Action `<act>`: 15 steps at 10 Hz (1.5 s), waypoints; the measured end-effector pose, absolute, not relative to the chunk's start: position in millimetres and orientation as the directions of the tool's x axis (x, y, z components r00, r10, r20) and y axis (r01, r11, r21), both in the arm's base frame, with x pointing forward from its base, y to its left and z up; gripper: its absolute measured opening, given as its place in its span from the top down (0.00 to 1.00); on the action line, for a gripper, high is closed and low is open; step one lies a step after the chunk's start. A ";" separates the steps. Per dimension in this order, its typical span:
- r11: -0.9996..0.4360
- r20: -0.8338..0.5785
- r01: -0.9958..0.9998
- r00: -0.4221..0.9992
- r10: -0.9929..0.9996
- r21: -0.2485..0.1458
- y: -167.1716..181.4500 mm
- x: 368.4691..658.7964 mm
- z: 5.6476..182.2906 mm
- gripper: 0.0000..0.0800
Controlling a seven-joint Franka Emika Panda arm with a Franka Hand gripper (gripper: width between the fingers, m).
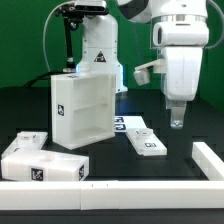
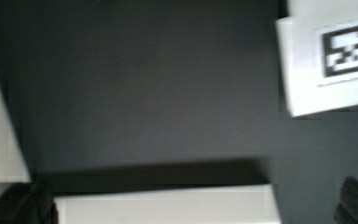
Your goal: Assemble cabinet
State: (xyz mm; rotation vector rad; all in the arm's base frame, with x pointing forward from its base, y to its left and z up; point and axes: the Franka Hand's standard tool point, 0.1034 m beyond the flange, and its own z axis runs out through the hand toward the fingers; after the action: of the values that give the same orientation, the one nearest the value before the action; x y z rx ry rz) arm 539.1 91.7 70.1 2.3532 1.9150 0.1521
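Observation:
The cabinet box (image 1: 80, 108) is a large white open box with inner shelves, standing upright at the exterior view's left. A flat white panel (image 1: 147, 142) with a tag lies on the black table in the middle. A white block (image 1: 40, 160) with tags lies at the front left. My gripper (image 1: 176, 118) hangs above the table to the right of the panel, touching nothing. In the wrist view the gripper (image 2: 188, 205) is open, its dark fingers (image 2: 19, 205) far apart. A tagged white panel (image 2: 336, 60) and a plain white piece (image 2: 158, 205) lie below on the table.
The marker board (image 1: 128, 125) lies behind the panel, near the white robot base (image 1: 100, 50). A low white wall (image 1: 150, 188) runs along the table's front and up its right side (image 1: 208, 158). The black table (image 1: 170, 150) shows under the gripper.

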 end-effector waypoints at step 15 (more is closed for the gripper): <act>-0.138 -0.020 0.988 0.139 0.990 0.068 76.9 487.3 35.7 0.00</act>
State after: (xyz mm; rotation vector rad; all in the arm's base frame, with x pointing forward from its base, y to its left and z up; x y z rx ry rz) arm 487.3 76.9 35.7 2.3214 2.0189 0.0461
